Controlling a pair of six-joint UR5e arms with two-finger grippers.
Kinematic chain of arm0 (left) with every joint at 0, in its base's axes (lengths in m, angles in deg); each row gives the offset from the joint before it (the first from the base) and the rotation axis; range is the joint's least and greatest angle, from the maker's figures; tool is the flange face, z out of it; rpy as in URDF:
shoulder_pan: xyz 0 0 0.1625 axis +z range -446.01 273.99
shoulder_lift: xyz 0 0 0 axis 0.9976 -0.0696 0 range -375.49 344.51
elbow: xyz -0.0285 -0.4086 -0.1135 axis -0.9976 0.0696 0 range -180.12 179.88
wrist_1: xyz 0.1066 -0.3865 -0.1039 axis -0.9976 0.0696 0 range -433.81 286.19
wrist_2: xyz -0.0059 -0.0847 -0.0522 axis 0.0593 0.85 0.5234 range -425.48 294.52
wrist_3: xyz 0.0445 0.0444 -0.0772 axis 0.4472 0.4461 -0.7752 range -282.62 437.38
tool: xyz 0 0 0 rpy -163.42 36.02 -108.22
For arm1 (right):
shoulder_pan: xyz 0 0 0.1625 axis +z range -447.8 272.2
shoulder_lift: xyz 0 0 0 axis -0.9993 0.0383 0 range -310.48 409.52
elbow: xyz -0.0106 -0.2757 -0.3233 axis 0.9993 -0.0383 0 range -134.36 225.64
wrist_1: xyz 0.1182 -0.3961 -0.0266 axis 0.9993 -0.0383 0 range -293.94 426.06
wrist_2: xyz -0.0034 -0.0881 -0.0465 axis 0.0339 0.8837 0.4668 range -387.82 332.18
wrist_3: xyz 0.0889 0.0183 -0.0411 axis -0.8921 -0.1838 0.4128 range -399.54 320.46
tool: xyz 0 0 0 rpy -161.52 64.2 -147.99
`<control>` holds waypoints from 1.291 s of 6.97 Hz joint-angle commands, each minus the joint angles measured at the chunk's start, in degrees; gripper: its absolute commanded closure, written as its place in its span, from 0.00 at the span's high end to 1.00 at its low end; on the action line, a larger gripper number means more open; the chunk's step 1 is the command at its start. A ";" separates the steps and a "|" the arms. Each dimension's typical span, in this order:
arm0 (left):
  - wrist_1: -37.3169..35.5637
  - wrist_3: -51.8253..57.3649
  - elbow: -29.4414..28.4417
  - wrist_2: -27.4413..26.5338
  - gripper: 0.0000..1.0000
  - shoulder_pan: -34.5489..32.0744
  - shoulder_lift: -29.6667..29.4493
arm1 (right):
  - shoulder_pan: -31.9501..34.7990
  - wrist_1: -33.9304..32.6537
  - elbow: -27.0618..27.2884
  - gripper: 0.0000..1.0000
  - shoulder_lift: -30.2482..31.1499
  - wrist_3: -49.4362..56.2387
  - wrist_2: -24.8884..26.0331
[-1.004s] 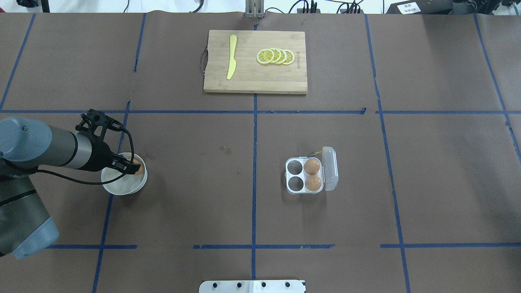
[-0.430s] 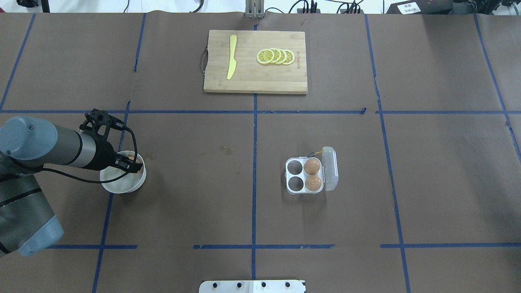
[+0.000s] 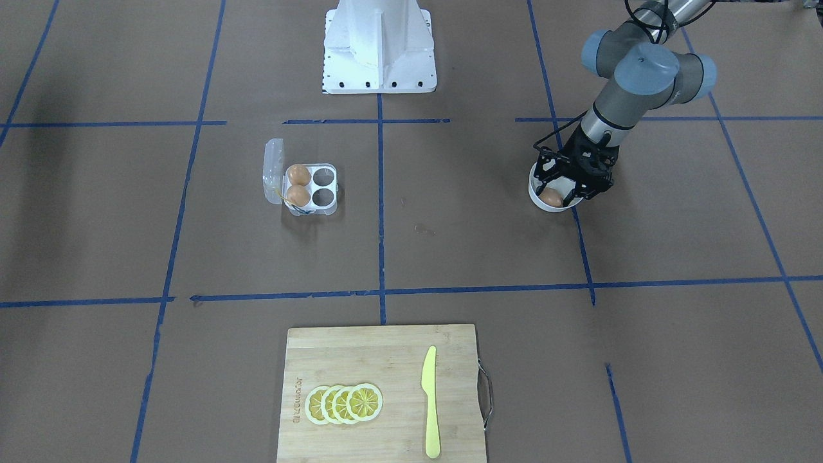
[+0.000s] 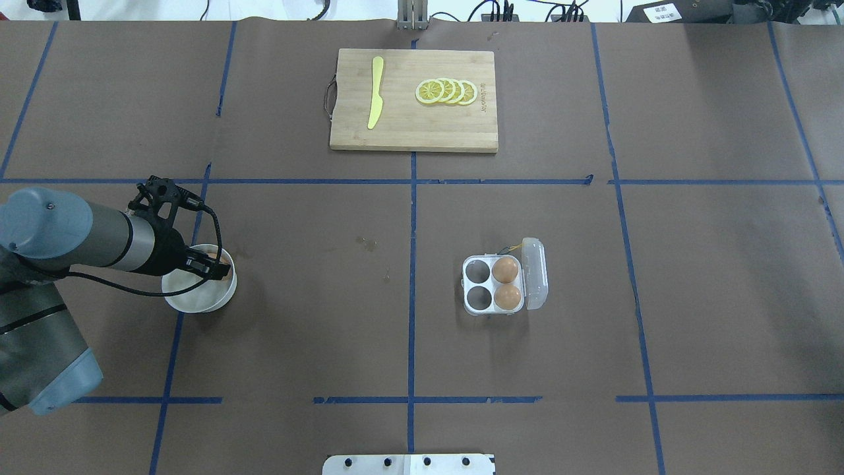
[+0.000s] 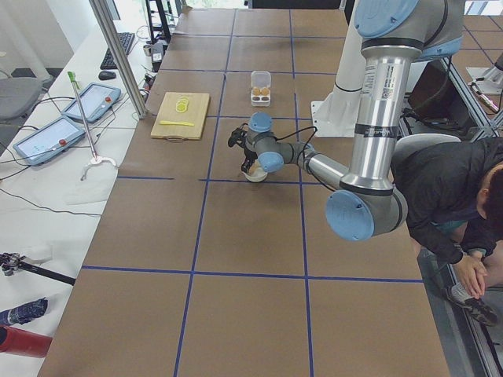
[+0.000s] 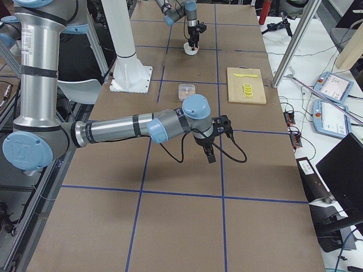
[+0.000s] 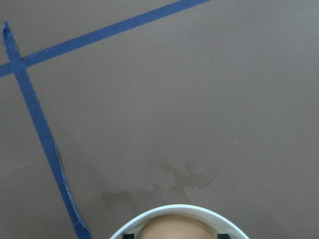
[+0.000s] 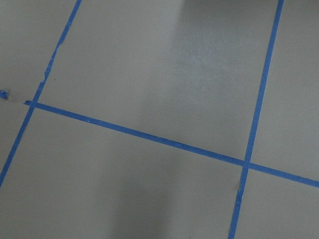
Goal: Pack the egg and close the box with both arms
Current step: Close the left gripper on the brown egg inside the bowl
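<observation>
My left tool (image 3: pixel 557 195) has the egg (image 7: pixel 174 230) between its fingers; I cannot tell if they grip. Squeezing hard could crack it.

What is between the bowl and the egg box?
Between bowl and box, the overhead view shows only bare table, one blue tape line and a faint stain.

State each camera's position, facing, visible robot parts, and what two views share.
Front-facing: across table, facing pedestal; left arm.
Overhead: behind pedestal, looking down; left arm.
Exterior left: table's left end; left arm near.
Exterior right: table's right end; right arm near.
Left wrist: over bowl and egg.
Right wrist: taped table; no arm.
Shared: first two show the box.
</observation>
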 commanded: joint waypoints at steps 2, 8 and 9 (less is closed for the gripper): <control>0.20 0.84 0.59 0.11 0.26 -0.28 0.83 | 0.00 0.00 -0.05 1.00 0.00 0.00 0.00; 0.29 0.84 -0.11 -0.33 0.32 -0.10 0.75 | 0.00 0.00 -0.14 1.00 -0.09 0.00 0.00; 0.29 0.84 -0.11 -0.33 0.47 -0.01 0.57 | 0.00 0.00 -0.14 1.00 -0.09 0.00 0.00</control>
